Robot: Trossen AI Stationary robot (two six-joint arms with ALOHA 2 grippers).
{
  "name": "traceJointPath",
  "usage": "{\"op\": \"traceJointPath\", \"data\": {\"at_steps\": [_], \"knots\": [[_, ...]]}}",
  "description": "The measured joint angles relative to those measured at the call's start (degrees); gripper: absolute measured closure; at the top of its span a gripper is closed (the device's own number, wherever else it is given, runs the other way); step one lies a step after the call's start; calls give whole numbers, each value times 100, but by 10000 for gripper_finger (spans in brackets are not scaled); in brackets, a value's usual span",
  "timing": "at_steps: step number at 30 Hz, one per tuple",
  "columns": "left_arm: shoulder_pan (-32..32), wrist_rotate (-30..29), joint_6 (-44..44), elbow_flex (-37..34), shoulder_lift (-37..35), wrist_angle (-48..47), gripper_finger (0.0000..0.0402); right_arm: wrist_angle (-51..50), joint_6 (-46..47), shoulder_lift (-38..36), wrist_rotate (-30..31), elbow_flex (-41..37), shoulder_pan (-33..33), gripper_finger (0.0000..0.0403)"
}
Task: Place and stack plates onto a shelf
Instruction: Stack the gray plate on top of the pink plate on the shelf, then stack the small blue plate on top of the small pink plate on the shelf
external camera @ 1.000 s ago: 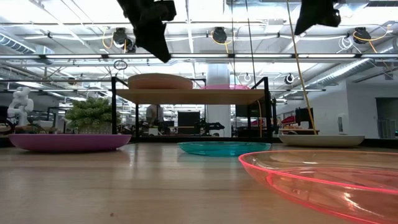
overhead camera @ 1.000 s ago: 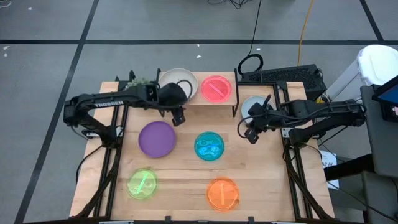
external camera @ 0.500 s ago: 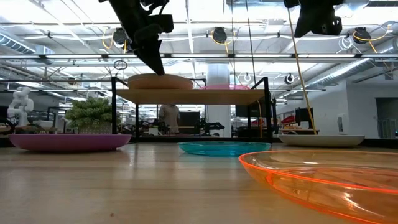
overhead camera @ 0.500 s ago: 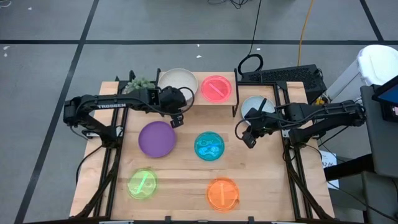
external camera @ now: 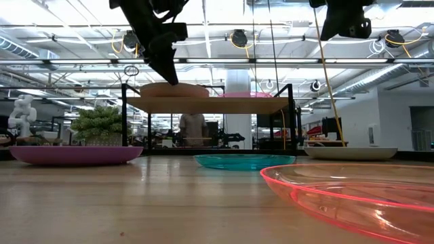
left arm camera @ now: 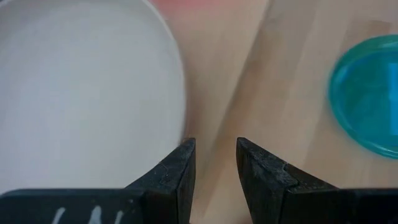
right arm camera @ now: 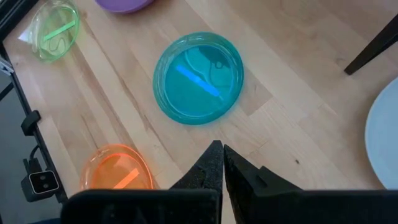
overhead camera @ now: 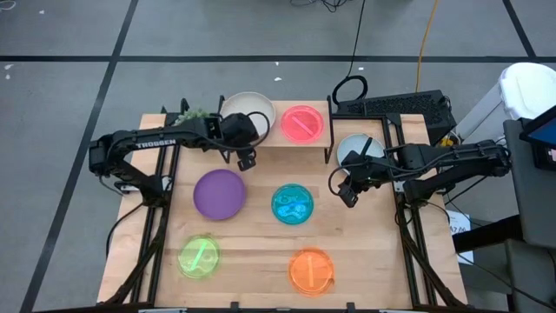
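Nearest, at the front of the table (overhead camera: pixel 261 261), the orange plate (overhead camera: pixel 311 270) and the green plate (overhead camera: pixel 199 257) are seen lying flat and well apart. Behind them, the purple plate (overhead camera: pixel 219 193) and the blue plate (overhead camera: pixel 293 204) rest mid-table, untouched. Farther back stands the shelf (overhead camera: pixel 276 141), on which the cream-white plate (overhead camera: pixel 249 111) and the hot pink plate (overhead camera: pixel 302 123) are already set side by side; a grey-blue plate (overhead camera: pixel 354 148) lies on the table just beside the shelf's right end. The left pincer (overhead camera: pixel 246 159) is held at the front edge of the shelf, by the rim of the cream-white plate, with its fingers (left arm camera: pixel 180 168) parted and nothing between them (the plate's rim lies just outside the gap). The right pincer (overhead camera: pixel 348 192) hangs between the blue plate and the grey-blue plate, clenched on nothing. Most of the task is judged to be left, since seven plates are visible and five remain off the shelf. Trouble could be caused if the left pincer were swung sideways at this height: the cream-white plate could be nudged along the shelf or over its back edge. A later stacked plate could also slide off if it were released off-centre, or tilted, on the plate beneath.
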Motion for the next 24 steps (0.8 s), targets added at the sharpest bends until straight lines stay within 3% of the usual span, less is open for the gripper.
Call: {"op": "traceJointPath", "data": {"at_steps": [5, 11, 18, 24], "knots": [[-118, 213, -142, 65, 0, 33, 280, 0, 18, 0, 0, 0, 0, 403], [-175, -215, -235, 584, -4, 41, 280, 0, 18, 0, 2, 0, -2, 403], [482, -425, -272, 739, -7, 40, 280, 286, 196, -1, -5, -200, -21, 403], [1140, -182, -126, 731, 107, 9, 280, 1118, 468, 2, -401, -625, -31, 403]]}}
